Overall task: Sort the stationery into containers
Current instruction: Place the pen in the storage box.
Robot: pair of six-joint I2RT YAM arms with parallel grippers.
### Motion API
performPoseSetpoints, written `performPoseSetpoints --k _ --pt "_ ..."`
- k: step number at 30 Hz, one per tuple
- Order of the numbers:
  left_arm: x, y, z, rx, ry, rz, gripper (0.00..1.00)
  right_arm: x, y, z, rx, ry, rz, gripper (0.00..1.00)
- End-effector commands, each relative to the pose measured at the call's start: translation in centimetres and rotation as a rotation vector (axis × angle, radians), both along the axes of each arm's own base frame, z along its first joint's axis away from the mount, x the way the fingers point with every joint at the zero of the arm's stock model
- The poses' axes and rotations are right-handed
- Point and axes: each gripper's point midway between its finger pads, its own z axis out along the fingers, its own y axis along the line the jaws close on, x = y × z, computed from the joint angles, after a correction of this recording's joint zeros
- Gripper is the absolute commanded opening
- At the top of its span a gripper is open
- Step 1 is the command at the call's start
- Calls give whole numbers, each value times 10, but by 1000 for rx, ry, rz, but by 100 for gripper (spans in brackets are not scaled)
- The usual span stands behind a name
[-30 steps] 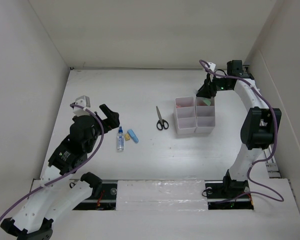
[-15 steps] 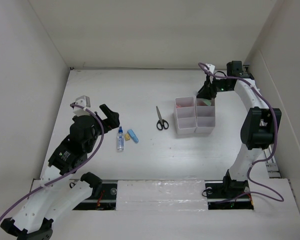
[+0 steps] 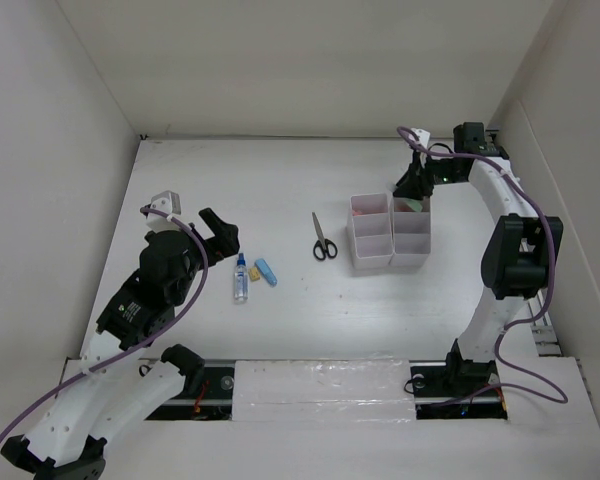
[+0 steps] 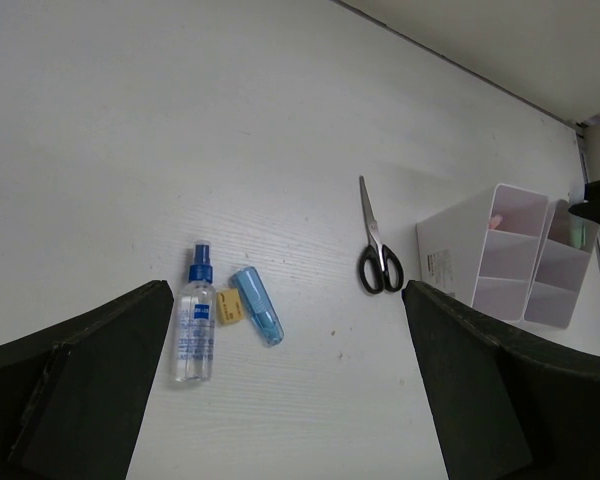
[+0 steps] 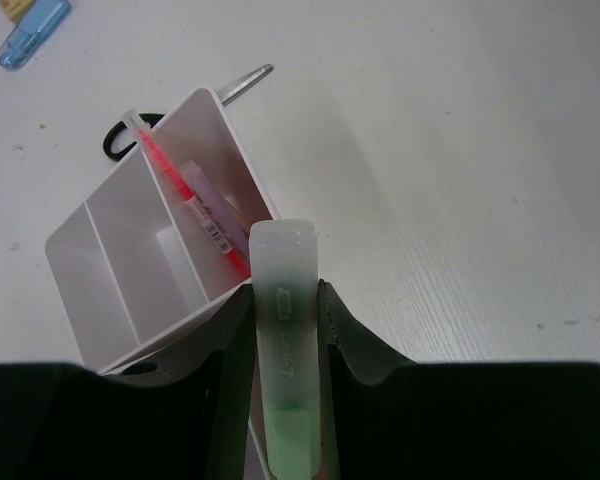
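My right gripper (image 3: 413, 186) (image 5: 285, 287) is shut on a green marker (image 5: 288, 345), held over the far end of the right white container (image 3: 411, 259). The left container (image 3: 371, 259) (image 5: 232, 152) holds thin pink pens (image 5: 194, 204) in its far compartment. Black-handled scissors (image 3: 323, 239) (image 4: 377, 251) lie left of the containers. A clear bottle with a blue cap (image 3: 240, 279) (image 4: 194, 326), a small orange piece (image 4: 229, 306) and a blue marker (image 3: 266, 271) (image 4: 255, 306) lie together on the table. My left gripper (image 3: 220, 236) (image 4: 288, 325) is open and empty, above and just left of them.
White walls enclose the table on the left, back and right. Both containers (image 4: 458, 250) stand side by side right of the middle. The right arm reaches over from the right wall side.
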Motion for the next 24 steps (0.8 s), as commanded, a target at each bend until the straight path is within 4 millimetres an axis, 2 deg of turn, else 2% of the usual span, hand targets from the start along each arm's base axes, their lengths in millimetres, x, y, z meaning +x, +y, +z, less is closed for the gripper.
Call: performPoseSetpoints --k 1,2,10,11,14,18,19,20,22,23,24 --pt "4 -3 7 -7 -34 -9 100 -7 4 26 57 -33 29 27" --pt "4 -3 7 -7 -34 -9 100 -7 4 26 57 -33 29 38" --pt "4 -3 7 -7 -34 -9 100 -7 3 26 57 -13 22 39" --pt "4 -3 7 -7 -34 -9 100 -7 3 26 57 -13 22 56" --pt "4 -3 7 -7 -34 -9 100 -9 3 30 85 -21 38 59" --pt "4 -3 7 -7 -34 -9 100 -21 8 73 142 -128 78 66" --pt "3 -2 9 -12 -41 -9 100 -24 10 83 151 -160 87 99" --pt "3 -1 9 -9 -43 0 100 -33 12 101 169 -171 80 100" --pt "4 1 9 -6 -45 8 100 -28 24 121 181 -240 63 100" --pt "4 1 9 -6 -45 8 100 -37 33 144 213 -193 -16 100" --pt "6 2 8 -7 -38 26 100 -17 47 161 165 -337 -95 100"
